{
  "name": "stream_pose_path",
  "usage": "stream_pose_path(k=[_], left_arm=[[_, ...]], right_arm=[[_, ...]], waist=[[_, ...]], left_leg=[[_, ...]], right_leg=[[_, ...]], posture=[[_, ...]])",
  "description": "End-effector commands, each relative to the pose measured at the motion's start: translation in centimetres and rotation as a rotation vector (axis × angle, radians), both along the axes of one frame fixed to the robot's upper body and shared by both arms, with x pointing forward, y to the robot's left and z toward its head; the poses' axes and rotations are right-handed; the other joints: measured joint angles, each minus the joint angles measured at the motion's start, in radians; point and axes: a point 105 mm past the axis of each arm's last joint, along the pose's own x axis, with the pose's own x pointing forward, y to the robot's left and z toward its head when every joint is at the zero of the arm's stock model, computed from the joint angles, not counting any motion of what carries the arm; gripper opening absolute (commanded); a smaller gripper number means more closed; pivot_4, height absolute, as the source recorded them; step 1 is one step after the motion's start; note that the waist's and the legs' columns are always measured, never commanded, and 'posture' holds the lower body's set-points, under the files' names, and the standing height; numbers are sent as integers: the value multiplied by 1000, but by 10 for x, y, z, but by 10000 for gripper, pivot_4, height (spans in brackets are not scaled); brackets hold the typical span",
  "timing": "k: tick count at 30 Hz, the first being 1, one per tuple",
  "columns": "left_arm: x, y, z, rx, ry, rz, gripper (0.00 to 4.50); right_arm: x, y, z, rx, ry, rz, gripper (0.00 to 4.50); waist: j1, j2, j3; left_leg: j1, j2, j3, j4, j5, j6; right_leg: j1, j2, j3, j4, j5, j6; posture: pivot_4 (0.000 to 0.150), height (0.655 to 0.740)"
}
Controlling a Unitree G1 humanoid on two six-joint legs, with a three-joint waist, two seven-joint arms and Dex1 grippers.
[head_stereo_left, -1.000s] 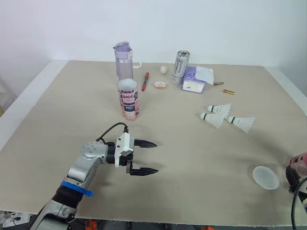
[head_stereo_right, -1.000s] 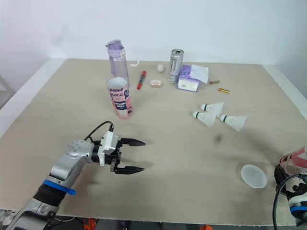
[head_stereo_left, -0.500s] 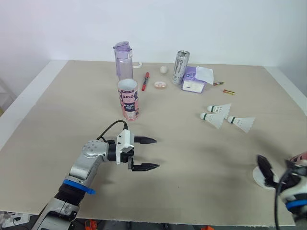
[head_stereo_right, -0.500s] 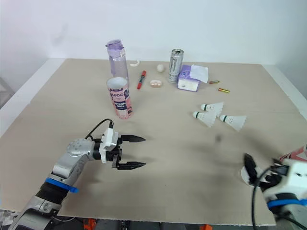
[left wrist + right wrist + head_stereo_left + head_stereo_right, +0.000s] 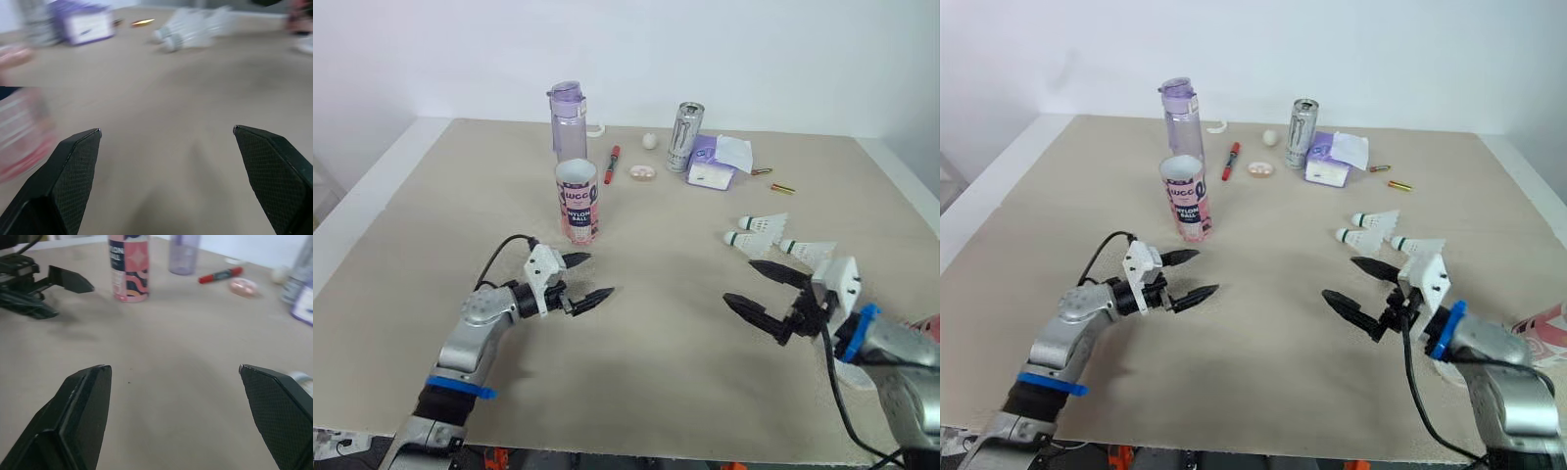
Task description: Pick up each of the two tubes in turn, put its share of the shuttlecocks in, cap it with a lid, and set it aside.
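Fingers on the left gripper (image 5: 597, 275) stand spread and hold nothing. It hangs low over the table (image 5: 460, 196), near the front left, tips turned toward the middle.

Just beyond it stands the tube (image 5: 576, 201), upright, pink-labelled, top uncovered. What it contains cannot be told from here. Gripper and tube are near but apart.

Behind the tube, along the far edge: a bottle (image 5: 568, 122), a red marker (image 5: 611, 164), a small ball (image 5: 650, 141), a can (image 5: 683, 137) and a purple pack (image 5: 710, 164). None bears on the task.

Right of centre lie three shuttlecocks (image 5: 759, 223), close together, loose on the table.

The right gripper (image 5: 738, 280) is likewise released and empty, low over the table in front of the shuttlecocks, tips pointing toward the left gripper. It is just short of the nearest shuttlecock, not touching it.

Under the right forearm a pale edge shows, probably a lid (image 5: 848, 375); it is mostly hidden. A pink item (image 5: 1540, 323) sits cut off at the right edge; it appears to be the second tube, already set aside.

Finding: the task appears about half done. No tube is in hand, no shuttlecock is seen loaded, and the standing tube is uncapped. Outstanding, by my judgement: grasp the tube, load its share, cap it, and set it aside.
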Motion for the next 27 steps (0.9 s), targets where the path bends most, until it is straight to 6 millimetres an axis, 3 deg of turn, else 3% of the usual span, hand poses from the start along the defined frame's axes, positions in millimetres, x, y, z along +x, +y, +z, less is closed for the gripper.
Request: stream_pose_path(k=[1, 6, 27], left_arm=[[11, 17, 9, -11, -24, 174, 45000], [25, 42, 7, -48, 10, 370, 45000], [70, 27, 12, -19, 34, 312, 45000]], right_arm=[[7, 2, 5, -27, -27, 76, 44503], [21, 10, 10, -26, -59, 112, 44503], [37, 22, 12, -40, -110, 128, 44503]], waist=[[1, 0, 0], [1, 0, 0], [1, 0, 0]], left_leg=[[0, 0, 0, 0, 0, 0], [-1, 0, -2, 0, 0, 0], [-2, -1, -2, 1, 0, 0]], right_leg=[[0, 0, 0, 0, 0, 0], [0, 0, -2, 0, 4, 2], [0, 1, -3, 1, 7, -1]], posture=[[1500, 7400], [1500, 7400], [1500, 7400]])
